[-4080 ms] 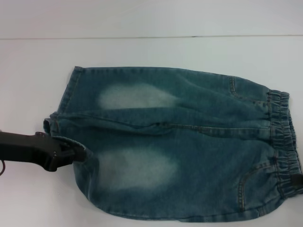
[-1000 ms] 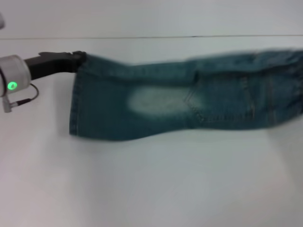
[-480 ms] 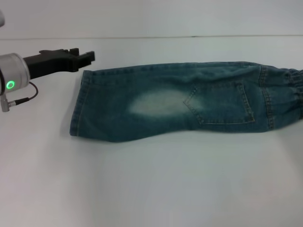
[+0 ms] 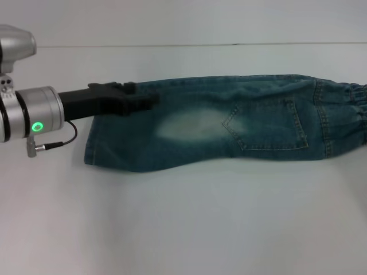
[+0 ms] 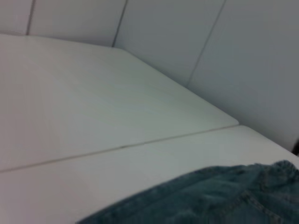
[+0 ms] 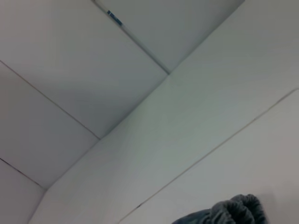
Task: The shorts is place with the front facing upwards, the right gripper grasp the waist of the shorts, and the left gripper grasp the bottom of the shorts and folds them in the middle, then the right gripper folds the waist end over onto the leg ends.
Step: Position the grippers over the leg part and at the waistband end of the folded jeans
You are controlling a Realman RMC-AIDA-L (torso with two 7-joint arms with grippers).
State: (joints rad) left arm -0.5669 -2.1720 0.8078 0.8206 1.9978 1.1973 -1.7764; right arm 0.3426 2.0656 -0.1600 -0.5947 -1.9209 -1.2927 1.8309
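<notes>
The near stretch of the plain white counter (image 4: 183, 229) is bare in front of me. Beyond it lie the blue denim shorts (image 4: 229, 129), folded lengthwise into one long strip with a pale worn patch and a stitched back pocket facing up. That narrow shape tells me the middle fold is made, judging by how the cloth lies.

The flat stitched leg ends (image 4: 92, 143) sit on my left side, resting on the counter. My left hand (image 4: 150, 101), black and unlabelled on a silver cylindrical wrist with a green light, reaches in from the left over the far corner of that end. Its fingers are spread, but I cannot tell whether they touch the cloth. I judge it is here because this corner is where the hem was carried and set.

The puckered elastic waist of the shorts (image 4: 354, 117) lies at the far right, partly cut off by the head view's edge. My right hand is not visible anywhere; its wrist view shows only a bunched bit of gathered denim (image 6: 238, 210) close by, so I judge it sits near the waist, ready for the fold towards the leg ends.

Farthest off, the counter meets a pale wall (image 4: 183, 20).
</notes>
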